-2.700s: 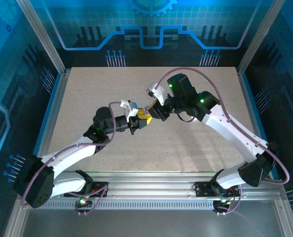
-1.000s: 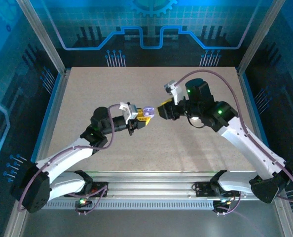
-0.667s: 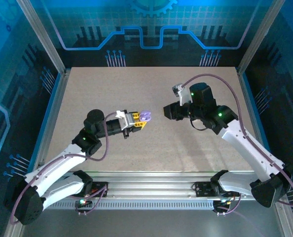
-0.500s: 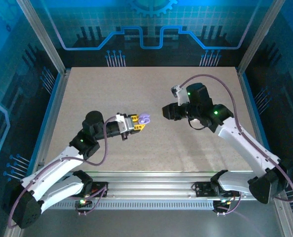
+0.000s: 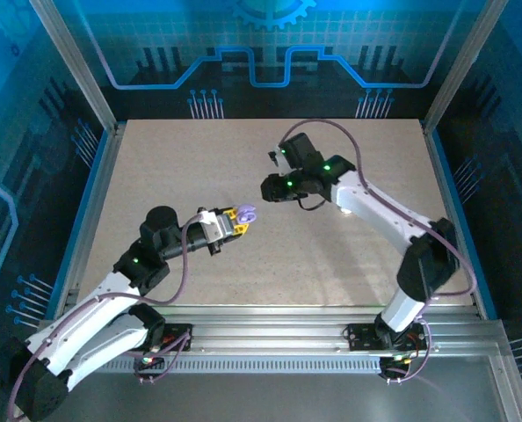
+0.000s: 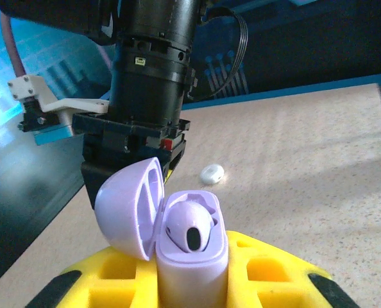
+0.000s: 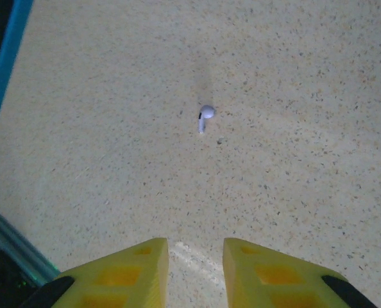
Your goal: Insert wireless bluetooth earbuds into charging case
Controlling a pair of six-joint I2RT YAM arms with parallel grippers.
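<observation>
Right gripper point(image 7: 195, 249) has swung over, jaws open, empty; I centre on lavender earbud point(image 7: 205, 115) ahead. Left gripper point(image 5: 236, 219) clamps charging case point(image 6: 187, 256).

Bright, blue-tinged light overhead; soft shadows, wrist views blurred up close.

The left arm point(image 5: 94, 303) and right arm point(image 5: 380, 211) are white shells over black joints, dotted with green lights, each trailing a purple-grey cable point(image 5: 186, 257). The right hand point(image 7: 194, 247) has yellow fingers point(image 7: 123, 266) with black patches.
</observation>
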